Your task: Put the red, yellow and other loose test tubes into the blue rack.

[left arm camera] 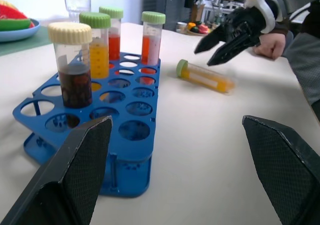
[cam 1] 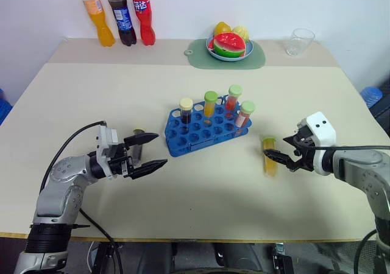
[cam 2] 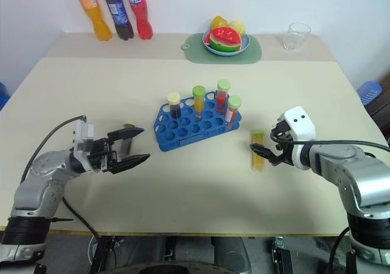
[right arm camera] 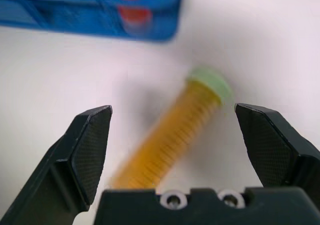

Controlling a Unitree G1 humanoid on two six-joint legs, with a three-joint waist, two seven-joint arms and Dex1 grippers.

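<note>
The blue rack [cam 1: 183, 141] stands mid-table with several capped tubes upright in it. One loose yellow test tube [cam 1: 269, 159] with a green cap lies on the table to the rack's right. My right gripper [cam 1: 279, 155] is open right beside and over it; in the right wrist view the tube [right arm camera: 170, 135] lies between the spread fingers [right arm camera: 90, 145], ungripped. A dark loose tube [cam 1: 139, 142] lies left of the rack, partly hidden behind my left gripper [cam 1: 159, 149], which is open and empty, pointing toward the rack [left arm camera: 125, 130].
Three soda bottles [cam 1: 119, 15] stand at the back left. A green mat with a fruit bowl [cam 1: 230, 45] and a clear cup [cam 1: 300, 41] sit along the back. In the left wrist view a person's hand [left arm camera: 272, 44] shows beyond the table.
</note>
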